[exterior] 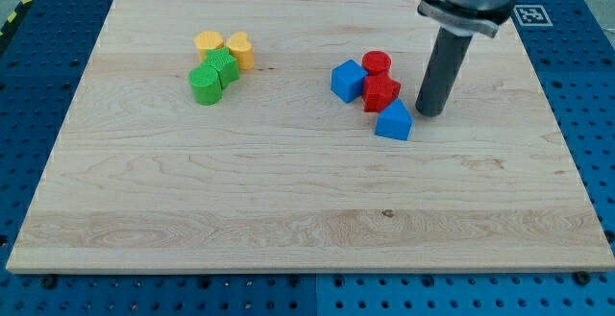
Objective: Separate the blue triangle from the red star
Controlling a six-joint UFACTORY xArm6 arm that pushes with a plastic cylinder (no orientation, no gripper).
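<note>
Blue triangle (393, 122) touching red star (381, 93); my tip (429, 113) just right.

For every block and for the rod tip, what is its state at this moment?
blue triangle: touching the red star, my tip beside it on the view's right
red star: between the other three
red cylinder: upright
blue cube: against the star
green blocks: clustered with the yellow blocks
my tip: on the board
</note>
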